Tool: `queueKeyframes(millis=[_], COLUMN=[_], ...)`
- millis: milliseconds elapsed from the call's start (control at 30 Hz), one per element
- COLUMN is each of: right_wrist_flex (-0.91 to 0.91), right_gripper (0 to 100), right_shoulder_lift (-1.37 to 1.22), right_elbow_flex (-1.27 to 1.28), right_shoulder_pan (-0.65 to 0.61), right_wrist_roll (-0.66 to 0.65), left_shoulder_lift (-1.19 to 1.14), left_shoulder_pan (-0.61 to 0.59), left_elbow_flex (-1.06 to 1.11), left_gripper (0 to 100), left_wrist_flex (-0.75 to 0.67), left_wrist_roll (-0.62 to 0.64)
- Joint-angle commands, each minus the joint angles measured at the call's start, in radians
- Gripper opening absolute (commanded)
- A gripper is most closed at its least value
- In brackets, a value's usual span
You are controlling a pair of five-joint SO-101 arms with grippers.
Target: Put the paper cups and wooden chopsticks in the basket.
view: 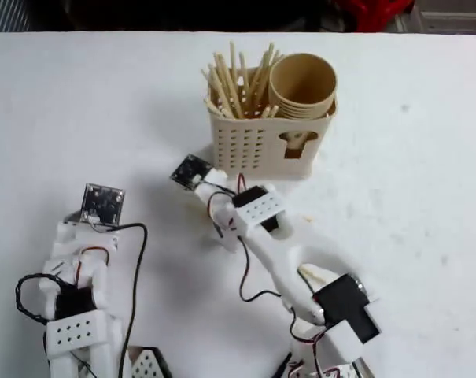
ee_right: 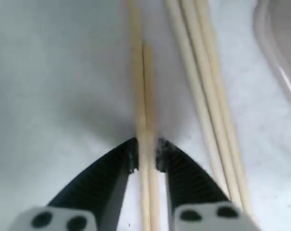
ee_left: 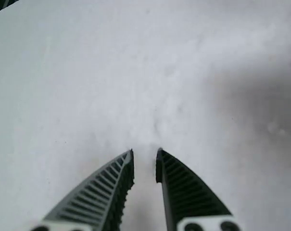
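A white slotted basket (view: 261, 146) stands at the middle back of the table. It holds a stack of paper cups (view: 303, 83) and a bundle of wooden chopsticks (view: 238, 79). My right arm (view: 253, 209) ends just in front of the basket. In its wrist view, my right gripper (ee_right: 146, 154) is shut on a pair of chopsticks (ee_right: 141, 96) low over the table. Several more loose chopsticks (ee_right: 203, 82) lie close beside them. My left gripper (ee_left: 144, 156) hangs over bare white table at the front left, its tips a narrow slit apart and holding nothing.
The white table (view: 411, 181) has free room to the right of the basket and at the back left. A pale curved edge (ee_right: 275, 43) lies just beyond the loose chopsticks. The left arm's body (view: 76, 315) fills the front left corner.
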State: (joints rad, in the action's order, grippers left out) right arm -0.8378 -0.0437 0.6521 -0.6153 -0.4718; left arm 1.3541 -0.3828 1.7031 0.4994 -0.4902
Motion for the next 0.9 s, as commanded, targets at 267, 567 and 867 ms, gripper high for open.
queueKeyframes(millis=[267,567,867], right_wrist_flex=[-0.165,-0.229,-0.05], right_gripper=[1.9,2.2,14.6], right_shoulder_lift=[0.323,0.515,0.266], right_elbow_flex=[-0.028,0.018,0.072], right_shoulder_pan=[-0.038,-0.038,-0.038], right_wrist_roll=[0.0,0.018,-0.008], left_shoulder_lift=[0.008,0.008,0.008], left_shoulder_pan=[0.013,0.013,0.013], left_elbow_flex=[-0.005,-0.005,-0.005], left_gripper=[9,9,9], left_wrist_flex=[-0.018,-0.018,-0.018], left_wrist_roll=[0.006,0.006,0.006])
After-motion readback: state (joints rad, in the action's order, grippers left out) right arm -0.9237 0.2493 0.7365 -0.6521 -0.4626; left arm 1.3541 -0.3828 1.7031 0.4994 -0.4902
